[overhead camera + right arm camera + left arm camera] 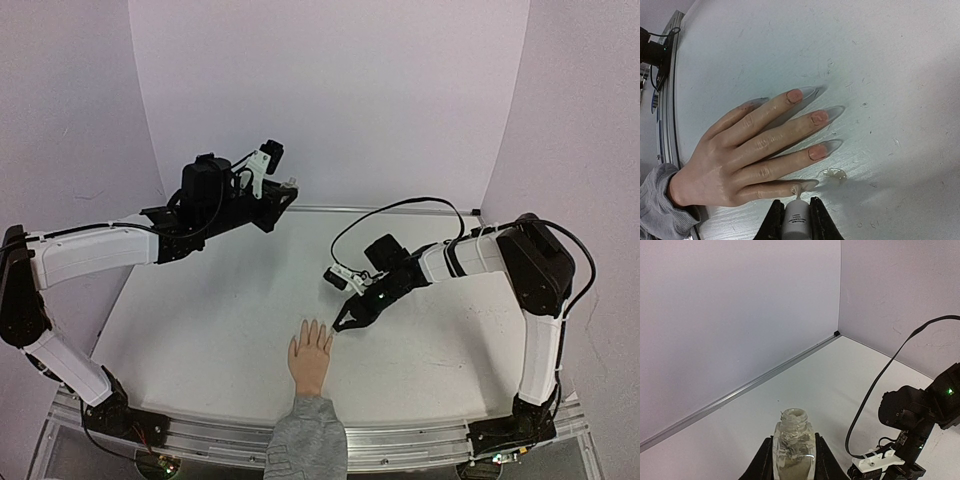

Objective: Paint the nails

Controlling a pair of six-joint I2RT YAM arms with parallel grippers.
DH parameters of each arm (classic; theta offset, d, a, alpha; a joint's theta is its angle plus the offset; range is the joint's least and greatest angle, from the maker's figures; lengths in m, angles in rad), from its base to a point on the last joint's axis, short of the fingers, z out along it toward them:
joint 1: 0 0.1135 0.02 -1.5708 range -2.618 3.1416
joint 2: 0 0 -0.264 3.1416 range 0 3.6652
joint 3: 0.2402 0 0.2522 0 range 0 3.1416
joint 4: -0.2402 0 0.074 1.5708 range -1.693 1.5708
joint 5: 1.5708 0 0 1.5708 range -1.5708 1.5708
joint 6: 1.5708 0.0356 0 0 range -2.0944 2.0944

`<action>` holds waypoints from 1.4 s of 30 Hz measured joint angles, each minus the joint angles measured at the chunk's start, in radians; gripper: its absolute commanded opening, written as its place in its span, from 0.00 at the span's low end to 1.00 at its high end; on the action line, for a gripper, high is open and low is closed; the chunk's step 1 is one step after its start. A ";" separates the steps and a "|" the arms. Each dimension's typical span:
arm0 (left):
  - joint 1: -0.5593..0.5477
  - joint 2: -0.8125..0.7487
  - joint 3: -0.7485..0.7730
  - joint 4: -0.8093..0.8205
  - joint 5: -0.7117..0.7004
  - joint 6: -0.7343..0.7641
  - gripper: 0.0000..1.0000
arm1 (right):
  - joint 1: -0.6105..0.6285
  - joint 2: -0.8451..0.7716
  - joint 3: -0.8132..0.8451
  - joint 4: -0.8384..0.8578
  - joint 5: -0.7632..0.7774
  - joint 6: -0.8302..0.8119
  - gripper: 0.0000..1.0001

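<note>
A flesh-coloured hand (310,355) with a grey sleeve cuff (308,440) lies flat near the table's front edge, fingers pointing away. Its long pale nails (822,149) show in the right wrist view. My right gripper (796,202) (345,322) is shut on a white brush cap (797,222). The brush tip touches the little finger's nail (807,186). My left gripper (793,440) (280,195) is shut on a small clear bottle (794,447) with an open neck, held up at the back left.
A small blob of clear polish (835,175) lies on the table beside the little fingertip. The right arm's black cable (400,205) loops above the table. A metal rail (740,390) runs along the back wall.
</note>
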 measured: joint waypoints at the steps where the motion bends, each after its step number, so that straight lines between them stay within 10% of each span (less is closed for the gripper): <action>1: 0.000 0.000 0.000 0.000 0.000 0.000 0.00 | 0.000 0.000 0.000 0.000 0.000 0.000 0.00; 42: 0.000 0.000 -0.001 0.000 0.000 0.000 0.00 | 0.006 0.025 0.022 0.006 0.060 0.003 0.00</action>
